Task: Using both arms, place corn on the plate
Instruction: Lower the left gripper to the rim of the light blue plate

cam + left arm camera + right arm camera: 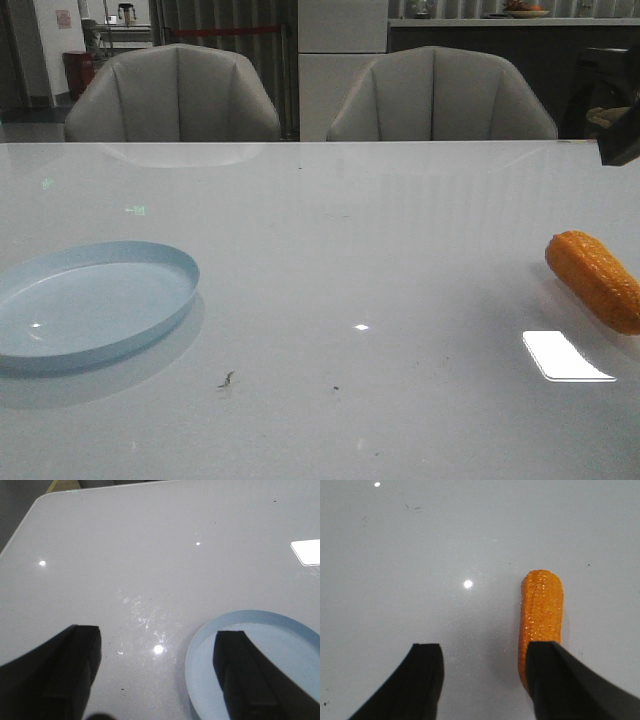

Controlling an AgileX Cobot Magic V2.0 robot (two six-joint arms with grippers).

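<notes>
While the counter [330,250] spreads glossy and pale across the front view, the plate [90,305] sits on it at the near left and the corn [595,280] lies on it at the far right, well apart from the plate. The corn rests flat on its side, its long axis running diagonally from its rounded end, which points toward the counter's middle and back, to its other end, cut off by the right edge of the picture. In the right wrist view the right tool [482,672] hangs above the counter, released, its fingers spread wide; one finger [560,680] overlaps the near end of the corn [541,612], whose length runs straight away from the tool. The left tool [157,667] is likewise released, fingers wide apart, one finger [245,675] above the plate [290,645] and the other above bare counter.
</notes>
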